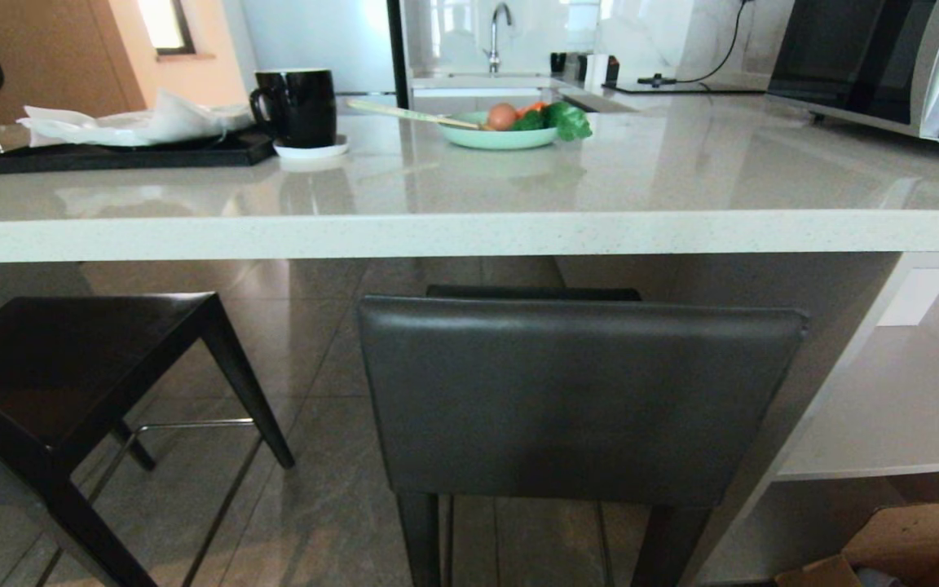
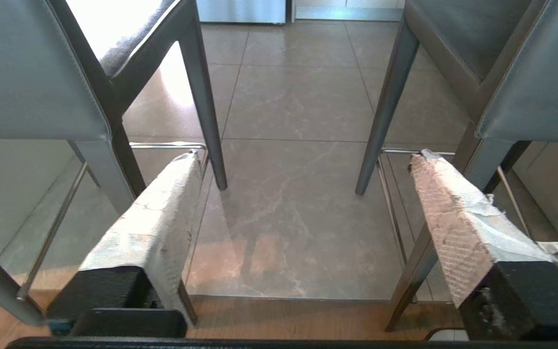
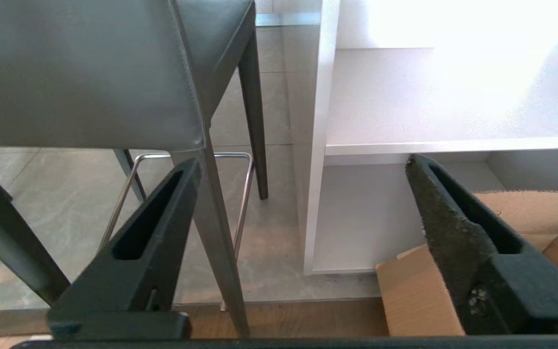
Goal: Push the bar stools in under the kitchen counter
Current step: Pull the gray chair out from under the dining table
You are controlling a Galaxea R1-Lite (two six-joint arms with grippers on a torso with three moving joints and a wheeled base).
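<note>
Head view gives me the bench [image 1: 469, 232] across the whole frame, its glossy speckled top carrying a black mug [image 1: 297, 106], a dark tray [image 1: 123, 153] with crumpled paper, and a pale green dish of vegetables [image 1: 498, 134]. Neither arm shows here. Straight in front of me stands one bar stool [image 1: 579, 399], its grey backrest just below the bench edge and its seat reaching under the slab. The second stool [image 1: 70, 367] sits off to my left, turned at an angle, with most of its dark seat clear of the bench edge. To the right I see the white shelf unit [image 1: 885, 408] and a cardboard box [image 1: 918, 546] on the floor below it.

From the left wrist, my left hand [image 2: 303, 162] hangs wide, holding nothing, aimed at the tiled gap between the two stools. From the right wrist, my right hand [image 3: 303, 165] is also spread wide and empty, low beside the front stool's leg and the shelf unit.
</note>
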